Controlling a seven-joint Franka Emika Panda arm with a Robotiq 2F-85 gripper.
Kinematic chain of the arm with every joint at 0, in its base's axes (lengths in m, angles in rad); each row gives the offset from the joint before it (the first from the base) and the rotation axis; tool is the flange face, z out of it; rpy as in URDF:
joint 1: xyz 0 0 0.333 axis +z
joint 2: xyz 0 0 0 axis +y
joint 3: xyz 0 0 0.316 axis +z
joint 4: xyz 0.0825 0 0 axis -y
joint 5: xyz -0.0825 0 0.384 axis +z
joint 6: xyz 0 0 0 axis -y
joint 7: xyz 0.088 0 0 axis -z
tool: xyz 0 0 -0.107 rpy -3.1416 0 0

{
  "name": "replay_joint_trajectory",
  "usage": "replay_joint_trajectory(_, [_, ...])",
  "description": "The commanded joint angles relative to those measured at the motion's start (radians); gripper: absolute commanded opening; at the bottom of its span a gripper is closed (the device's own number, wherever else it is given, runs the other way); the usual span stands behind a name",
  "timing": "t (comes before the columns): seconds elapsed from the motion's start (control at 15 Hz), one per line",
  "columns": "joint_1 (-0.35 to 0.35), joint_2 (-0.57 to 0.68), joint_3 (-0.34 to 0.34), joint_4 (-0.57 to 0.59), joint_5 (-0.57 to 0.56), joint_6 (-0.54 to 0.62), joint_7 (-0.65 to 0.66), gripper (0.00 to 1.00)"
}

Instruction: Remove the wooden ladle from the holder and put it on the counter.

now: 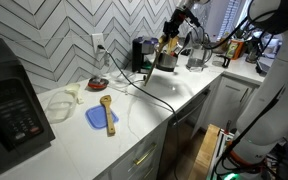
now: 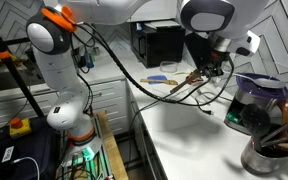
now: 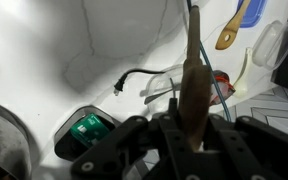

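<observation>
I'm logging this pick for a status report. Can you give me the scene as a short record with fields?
gripper: gripper shut on the wooden ladle
ladle: out of the holder, held above the counter, not yet set down
holder: stands on the counter, other utensils in it
also on counter: shorter wooden spoon lying on a flat blue item; black coffee machine

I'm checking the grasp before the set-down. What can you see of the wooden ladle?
The wooden ladle is a long, slender, tan-brown wooden utensil with a thin, straight handle. It is clamped between the fingers of the gripper, out of the holder and in the air above the white counter. In an exterior view it slants downward from the gripper. Its bowl end cannot be made out clearly.
</observation>
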Motion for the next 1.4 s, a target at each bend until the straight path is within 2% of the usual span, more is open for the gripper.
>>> replay_joint_trajectory(0.0, [0.023,0.009,-0.015,-0.009,0.018,0.049,-0.003,0.03])
replay_joint_trajectory(0.4, [0.047,0.097,0.012,-0.008,0.065,0.197,-0.006,0.03])
replay_joint_trajectory(0.73, [0.013,0.211,0.05,0.046,0.237,0.042,-0.167,0.03])
replay_joint_trajectory(1.0, [-0.018,0.32,0.071,0.113,0.321,-0.117,-0.287,0.03])
replay_joint_trajectory(1.2, [-0.033,0.41,0.084,0.161,0.364,-0.188,-0.278,0.03])
replay_joint_trajectory(1.33, [-0.037,0.449,0.089,0.16,0.404,-0.151,-0.247,0.03])
